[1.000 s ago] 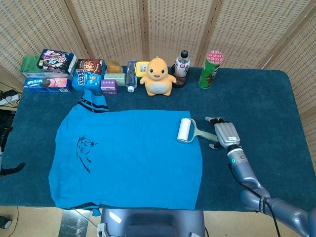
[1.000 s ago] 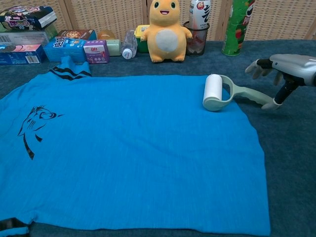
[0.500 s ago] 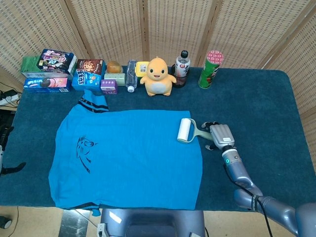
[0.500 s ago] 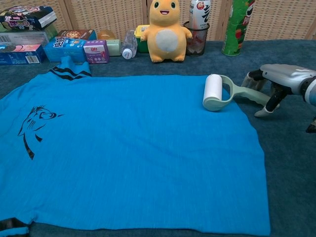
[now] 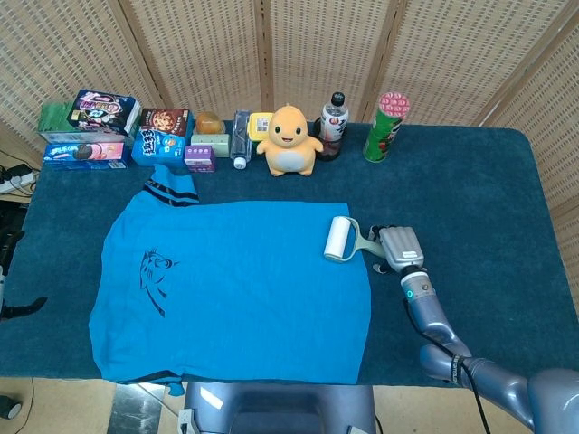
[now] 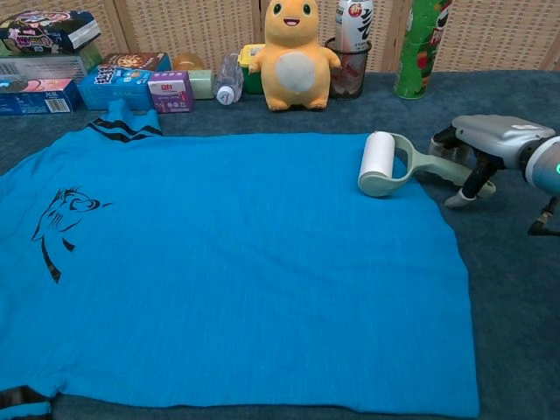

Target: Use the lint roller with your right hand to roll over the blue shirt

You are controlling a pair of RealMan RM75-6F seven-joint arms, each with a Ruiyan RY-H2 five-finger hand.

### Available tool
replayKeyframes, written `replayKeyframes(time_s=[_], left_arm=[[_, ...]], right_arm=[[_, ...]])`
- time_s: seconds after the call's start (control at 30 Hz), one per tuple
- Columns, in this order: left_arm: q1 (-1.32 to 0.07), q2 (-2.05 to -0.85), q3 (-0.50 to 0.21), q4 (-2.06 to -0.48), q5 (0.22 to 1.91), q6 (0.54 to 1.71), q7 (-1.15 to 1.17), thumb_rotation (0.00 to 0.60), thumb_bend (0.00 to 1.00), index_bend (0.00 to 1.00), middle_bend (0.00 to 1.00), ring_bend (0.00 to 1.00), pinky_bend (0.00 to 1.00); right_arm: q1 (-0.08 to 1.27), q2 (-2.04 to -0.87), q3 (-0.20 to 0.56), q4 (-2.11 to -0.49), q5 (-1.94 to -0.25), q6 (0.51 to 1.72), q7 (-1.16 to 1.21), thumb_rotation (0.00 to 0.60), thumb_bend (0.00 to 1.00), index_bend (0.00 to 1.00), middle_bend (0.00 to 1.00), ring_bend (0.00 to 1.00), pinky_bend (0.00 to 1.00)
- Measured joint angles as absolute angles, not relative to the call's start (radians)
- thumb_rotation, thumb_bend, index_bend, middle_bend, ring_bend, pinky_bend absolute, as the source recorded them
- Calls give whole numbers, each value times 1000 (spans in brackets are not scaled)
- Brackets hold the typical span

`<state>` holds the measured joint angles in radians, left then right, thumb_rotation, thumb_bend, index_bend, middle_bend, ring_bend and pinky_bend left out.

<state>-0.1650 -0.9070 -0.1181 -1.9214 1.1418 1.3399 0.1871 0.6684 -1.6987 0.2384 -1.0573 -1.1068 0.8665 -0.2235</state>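
Note:
The blue shirt (image 5: 235, 285) (image 6: 227, 262) lies flat on the dark blue tablecloth, with a black cat print near its left side. The lint roller (image 5: 340, 239) (image 6: 378, 163) rests on the shirt's far right corner, and its pale green handle (image 6: 437, 169) points right, off the cloth. My right hand (image 5: 399, 246) (image 6: 492, 138) hovers low over the end of the handle. Its fingers (image 6: 443, 139) reach down on the far side and its thumb (image 6: 462, 192) on the near side, straddling the handle without clasping it. My left hand is partly in sight at the left edge.
Along the table's back edge stand snack boxes (image 5: 99, 131), a small bottle (image 5: 240, 137), a yellow plush toy (image 5: 289, 140), a drink bottle (image 5: 333, 125) and a green chip can (image 5: 386, 127). Bare tablecloth (image 5: 488, 217) lies right of the shirt.
My right hand has moved left from beside the handle's end to over it, with its fingers lowered on both sides. The roller has shifted very slightly left.

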Motion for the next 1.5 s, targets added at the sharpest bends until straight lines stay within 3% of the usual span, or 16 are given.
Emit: replayKeyframes(time_s=[0.2,0.37,0.73,0.97,1.2,1.5], left_arm=[[-164,-903,-116,-1923,1146,1340,178,600,186,0,0,0,103],[-163,-898,-114,-1924,1148,1337,165,600,186,0,0,0,102],[-159,-890,-108,-1931,1162,1341,152,600,186,0,0,0,103],[-156,-886,-107,-1932,1165,1343,140,600,186,0,0,0,103],[-154,-881,-105,-1933,1173,1345,127,600,186,0,0,0,103],[-151,-877,-102,-1935,1180,1345,116,600,185,0,0,0,103]], right_arm=[[671,-1699,236,-1066,-1102,870,-229,600,843,461,557,500,641],[671,-1675,236,-1105,-1095,858,-225,600,926,461,558,501,642],[680,-1647,231,-1158,-1056,856,-276,600,999,490,588,533,675],[679,-1653,224,-1157,-1089,907,-280,600,1000,526,660,619,787],[666,-1667,206,-1121,-1196,988,-203,600,1000,520,694,662,884],[648,-1712,135,-957,-1426,1158,9,600,1000,513,706,678,944]])
